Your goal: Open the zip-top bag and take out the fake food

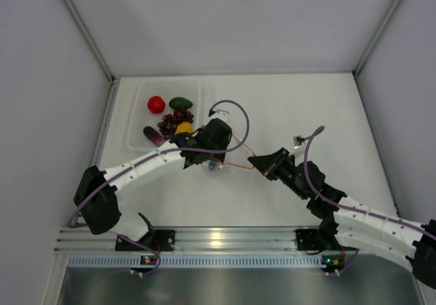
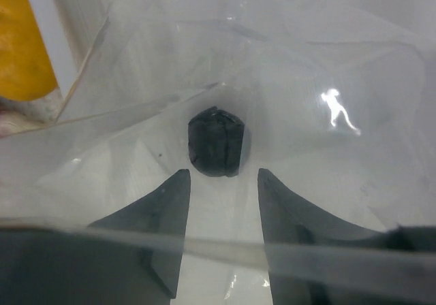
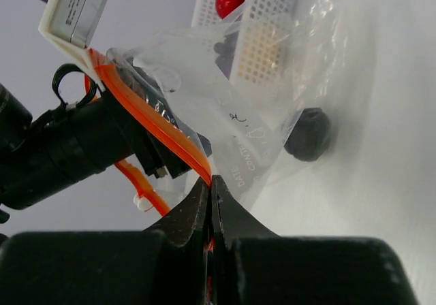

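The clear zip-top bag point(image 3: 253, 118) hangs between my two grippers, and its orange zipper strip point(image 3: 153, 124) runs into the right one. My right gripper point(image 3: 212, 180) is shut on that strip; in the top view it point(image 1: 253, 161) is just right of the bag. My left gripper point(image 2: 221, 175) is inside the bag's mouth, open, with nothing between its fingers. A dark round piece of fake food point(image 2: 215, 141) lies in the bag just past the fingertips, apart from them. It also shows through the plastic point(image 3: 308, 133).
A rigid white basket with holes at the back left holds a red tomato point(image 1: 156, 104), a green oval point(image 1: 180, 103), grapes point(image 1: 172, 122), a lemon point(image 1: 184, 128) and an eggplant point(image 1: 153, 135). The left arm lies close beside the basket.
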`<state>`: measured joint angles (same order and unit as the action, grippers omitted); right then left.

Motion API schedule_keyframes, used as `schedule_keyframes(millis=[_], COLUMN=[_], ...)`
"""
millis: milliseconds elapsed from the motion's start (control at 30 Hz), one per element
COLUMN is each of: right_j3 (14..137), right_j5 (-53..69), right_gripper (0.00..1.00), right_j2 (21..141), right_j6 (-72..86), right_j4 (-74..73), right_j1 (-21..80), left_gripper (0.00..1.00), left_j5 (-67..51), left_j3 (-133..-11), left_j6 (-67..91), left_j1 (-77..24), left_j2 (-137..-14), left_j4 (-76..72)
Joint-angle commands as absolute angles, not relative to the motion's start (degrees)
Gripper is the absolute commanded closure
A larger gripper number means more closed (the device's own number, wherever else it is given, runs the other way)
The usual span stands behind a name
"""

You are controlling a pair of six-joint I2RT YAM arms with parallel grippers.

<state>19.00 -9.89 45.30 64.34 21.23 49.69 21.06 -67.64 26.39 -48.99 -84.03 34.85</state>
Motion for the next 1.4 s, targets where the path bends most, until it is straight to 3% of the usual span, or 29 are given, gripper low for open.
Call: schedule_keyframes(millis=[0, 300, 667, 967, 1367], right_j3=[16.79, 13.80, 14.59, 12.39, 9.23], right_j5=[-16.77, -18.72, -21.09, -20.83, -18.90], right_gripper=[1.00, 1.00, 1.00, 1.00, 1.00], right_j2=[41.76, 34.20, 30.67, 25.85, 23.03], right_j6=[64.51, 62.32, 58.63, 58.01, 57.39], right_j4=[19.78, 13.20, 5.54, 1.85, -0.53], right_j1=[49.39, 49.48, 51.50, 52.03, 52.03], left_gripper=[0.50, 0.47, 0.45, 0.21, 0.35], left_j5=[19.87, 20.21, 22.94, 24.43, 25.57], left_j3=[-65.66, -66.27, -66.00, -68.29, -68.38], left_j6=[27.86, 32.08, 35.68, 34.72, 35.86], left_j1=[-50.97, -56.94, -57.30, -57.22, -56.51], left_j2=[-85.34, -91.05, -97.21, -98.17, -97.12], left_j4=[37.09, 32.70, 32.43, 32.34, 25.67])
